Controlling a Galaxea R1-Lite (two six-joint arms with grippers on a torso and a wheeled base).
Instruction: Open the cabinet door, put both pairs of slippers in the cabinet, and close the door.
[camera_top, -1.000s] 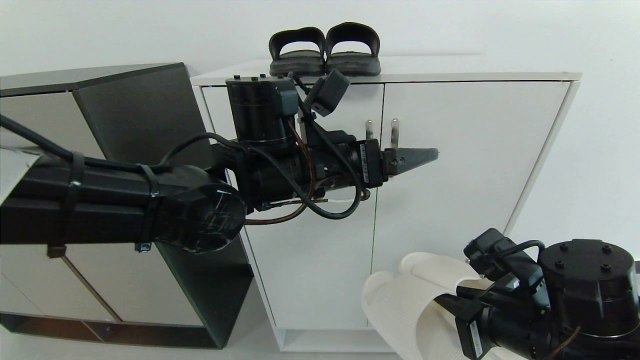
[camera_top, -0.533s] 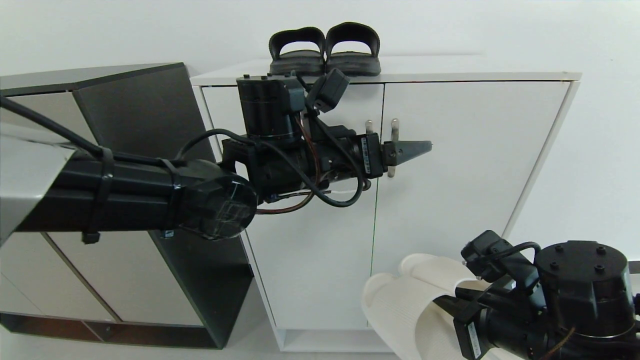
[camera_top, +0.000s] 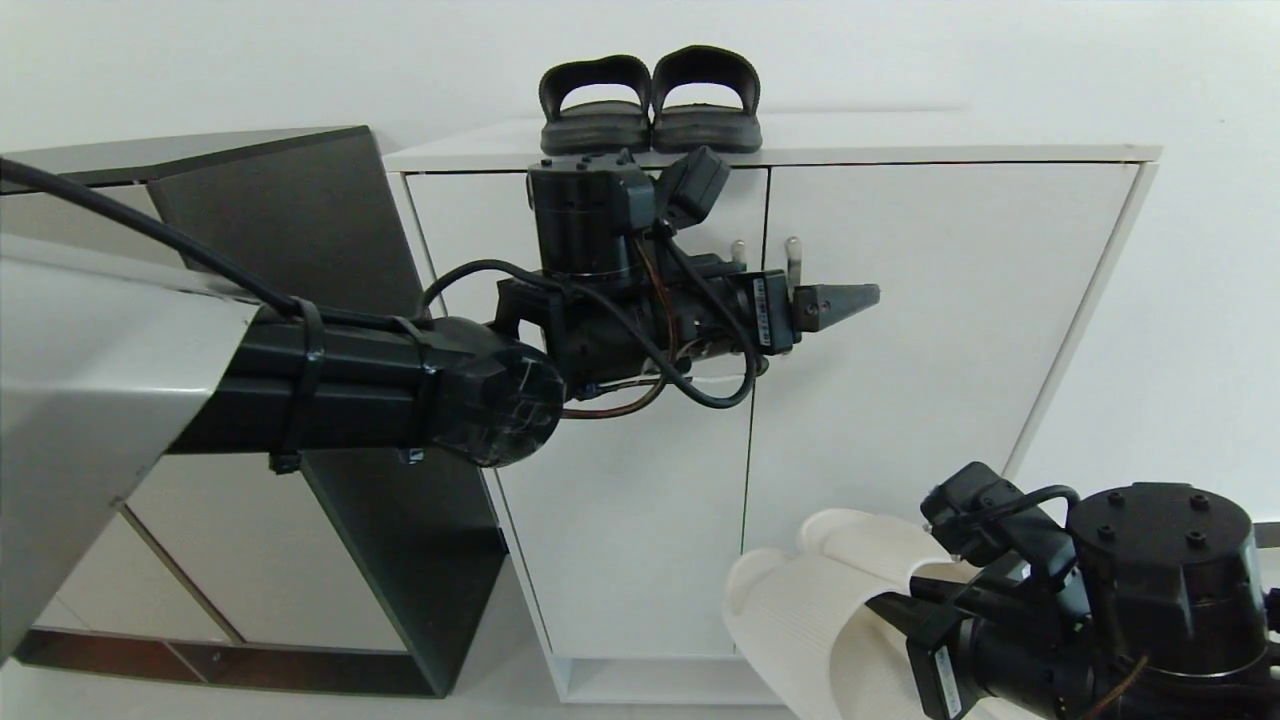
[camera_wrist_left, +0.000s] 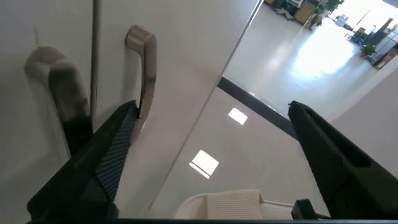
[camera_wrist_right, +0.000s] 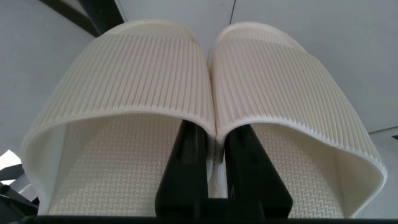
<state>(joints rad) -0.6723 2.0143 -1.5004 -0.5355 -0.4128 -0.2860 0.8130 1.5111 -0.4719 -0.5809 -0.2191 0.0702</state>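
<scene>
A white two-door cabinet (camera_top: 900, 400) stands against a pale wall, both of its doors shut, with two slim upright metal handles (camera_top: 793, 255) side by side at the centre seam. A pair of black open-toed rubber slippers (camera_top: 650, 95) sits on the cabinet top near its front edge, the two shoes touching each other, above the left door. The left gripper (camera_top: 845, 300) hangs in front of the doors at handle height, lying level and pointing across the right door. Its dark fingers (camera_wrist_left: 112, 155) are spread wide apart and hold nothing. One fingertip lies just beside the lower end of a handle, and whether it touches cannot be told. The right gripper (camera_wrist_right: 216, 155) is low, in front of the right door's lower part. Its jaws are clenched on a pair of cream ribbed foam slippers (camera_top: 810, 600), pinching the two inner walls together so that the shoes hang side by side with their toes toward the cabinet. A dark grey cabinet with plain pale grey panels (camera_top: 290, 220) stands just beside the white one.
</scene>
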